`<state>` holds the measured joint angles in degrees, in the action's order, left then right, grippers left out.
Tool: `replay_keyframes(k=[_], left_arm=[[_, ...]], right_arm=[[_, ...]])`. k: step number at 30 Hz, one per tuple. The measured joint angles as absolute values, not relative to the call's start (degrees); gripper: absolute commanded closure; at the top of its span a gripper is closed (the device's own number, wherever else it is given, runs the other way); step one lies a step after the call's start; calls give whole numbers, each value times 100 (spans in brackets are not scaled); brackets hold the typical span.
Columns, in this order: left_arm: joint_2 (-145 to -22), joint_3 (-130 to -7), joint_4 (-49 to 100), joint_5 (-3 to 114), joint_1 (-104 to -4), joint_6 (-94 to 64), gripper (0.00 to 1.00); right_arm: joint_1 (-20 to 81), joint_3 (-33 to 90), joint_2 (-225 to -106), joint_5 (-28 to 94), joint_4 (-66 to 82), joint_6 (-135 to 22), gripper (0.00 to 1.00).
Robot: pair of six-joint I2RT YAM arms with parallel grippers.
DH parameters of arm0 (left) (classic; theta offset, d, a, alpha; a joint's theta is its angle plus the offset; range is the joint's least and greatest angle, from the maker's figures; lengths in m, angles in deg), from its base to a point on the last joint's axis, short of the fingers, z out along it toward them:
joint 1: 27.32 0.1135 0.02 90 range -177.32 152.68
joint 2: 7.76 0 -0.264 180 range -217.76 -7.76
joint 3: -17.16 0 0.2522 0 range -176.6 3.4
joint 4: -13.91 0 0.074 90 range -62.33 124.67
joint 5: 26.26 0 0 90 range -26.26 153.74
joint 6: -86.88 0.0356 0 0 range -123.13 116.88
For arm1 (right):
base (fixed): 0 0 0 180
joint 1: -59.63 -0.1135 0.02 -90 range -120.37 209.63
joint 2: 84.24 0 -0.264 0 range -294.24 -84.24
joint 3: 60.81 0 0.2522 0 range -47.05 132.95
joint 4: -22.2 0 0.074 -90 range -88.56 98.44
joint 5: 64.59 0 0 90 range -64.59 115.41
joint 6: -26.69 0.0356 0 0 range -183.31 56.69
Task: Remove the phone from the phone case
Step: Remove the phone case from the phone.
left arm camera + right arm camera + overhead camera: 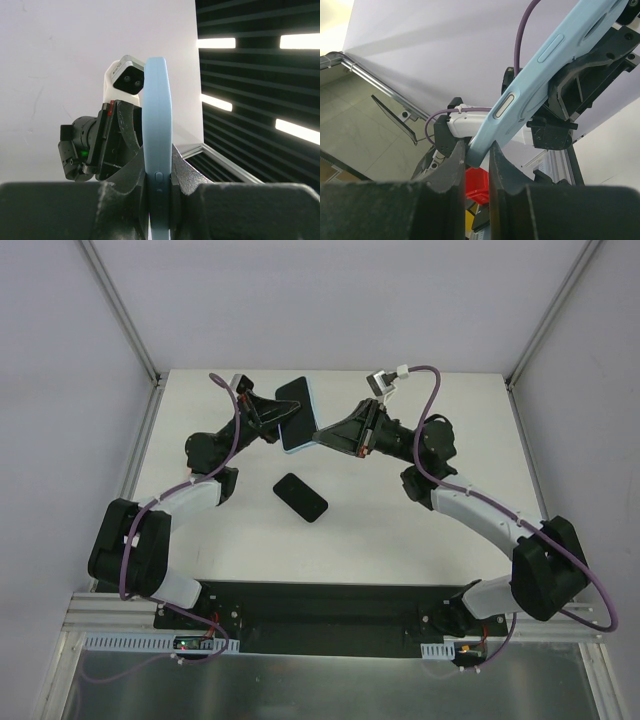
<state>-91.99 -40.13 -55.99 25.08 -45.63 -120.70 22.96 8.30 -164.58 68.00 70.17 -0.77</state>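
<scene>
Up above the far side of the worktop [420, 530], the light blue phone case [297, 415] hangs in the air, held from both sides. The left pincer [274, 419] is clamped on its thin edge. The right pincer [322, 436] squeezes one corner.

On the worktop, nearer than the case, lies a black slab [300, 497] that looks like a phone, well apart from the case. But the phone is still in the case, where it shows as the dark face.

Next, the pincers should work the phone out of the case.
</scene>
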Motion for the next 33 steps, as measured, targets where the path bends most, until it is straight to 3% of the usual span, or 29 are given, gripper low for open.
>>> replay_keyframes(k=[33], left_arm=[[-8980,-4138,-5566,1875,-4613,-12070,100]], right_arm=[[2283,1573,-17059,8723,7579,2,98]])
